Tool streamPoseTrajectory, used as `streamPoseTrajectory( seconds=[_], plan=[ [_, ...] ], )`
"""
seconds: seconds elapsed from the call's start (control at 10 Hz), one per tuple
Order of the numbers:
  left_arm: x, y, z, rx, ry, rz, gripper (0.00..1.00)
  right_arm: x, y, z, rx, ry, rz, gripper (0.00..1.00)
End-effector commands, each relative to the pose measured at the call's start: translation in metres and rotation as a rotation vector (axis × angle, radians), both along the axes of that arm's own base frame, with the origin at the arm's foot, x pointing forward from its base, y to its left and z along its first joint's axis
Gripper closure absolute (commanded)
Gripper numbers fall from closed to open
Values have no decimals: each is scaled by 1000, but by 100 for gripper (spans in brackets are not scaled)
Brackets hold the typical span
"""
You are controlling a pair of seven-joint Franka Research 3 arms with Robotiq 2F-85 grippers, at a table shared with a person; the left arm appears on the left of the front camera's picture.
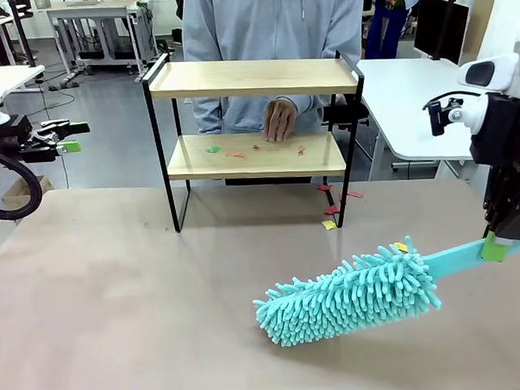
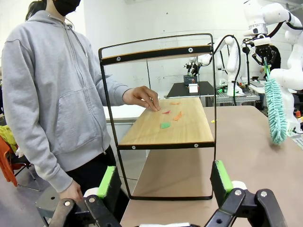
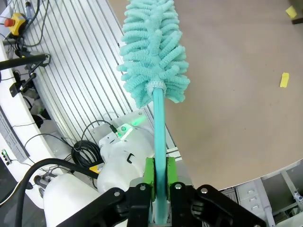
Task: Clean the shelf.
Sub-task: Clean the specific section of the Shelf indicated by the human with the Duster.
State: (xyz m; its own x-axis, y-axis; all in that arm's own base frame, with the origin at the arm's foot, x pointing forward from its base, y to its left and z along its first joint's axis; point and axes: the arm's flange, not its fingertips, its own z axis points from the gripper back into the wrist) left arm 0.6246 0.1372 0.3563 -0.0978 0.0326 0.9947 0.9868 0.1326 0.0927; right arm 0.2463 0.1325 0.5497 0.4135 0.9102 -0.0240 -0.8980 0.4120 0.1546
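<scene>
White lab tables stand behind a tan table. The shelf stands upright at the table's far edge, near the middle. A person stands just behind the shelf, one hand resting on its lower board. Small green and red scraps lie on that board beside the hand. Loose bits lie on the table by the shelf's right foot. The right gripper, well right of the shelf on the robot's side, is clamped on the handle of a teal duster. The duster's fluffy head sits low in front of the shelf; whether it touches the table I cannot tell. The left gripper hangs well left of the shelf, fingers spread wide, holding nothing.
</scene>
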Motion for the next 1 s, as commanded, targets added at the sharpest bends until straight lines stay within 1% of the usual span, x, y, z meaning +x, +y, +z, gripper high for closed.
streamPoseTrajectory(
  seconds=[0.0, 0.7, 0.8, 0.9],
  plan=[
    [-1, 0, 2, -2, -6, -3, 0, 0, 2, 0, 16, 8, -16, 87],
    [-1, 0, 2, -2, -6, -3, 0, 0, 2, 0, 16, 8, -16, 87],
    [-1, 0, 2, -2, -6, -3, 0, 0, 0, 0, 0, 0, 0, 87],
    [-1, 0, 2, -2, -6, -3, 0, 6, 9, 7, 52, -38, -47, 87]
  ],
)
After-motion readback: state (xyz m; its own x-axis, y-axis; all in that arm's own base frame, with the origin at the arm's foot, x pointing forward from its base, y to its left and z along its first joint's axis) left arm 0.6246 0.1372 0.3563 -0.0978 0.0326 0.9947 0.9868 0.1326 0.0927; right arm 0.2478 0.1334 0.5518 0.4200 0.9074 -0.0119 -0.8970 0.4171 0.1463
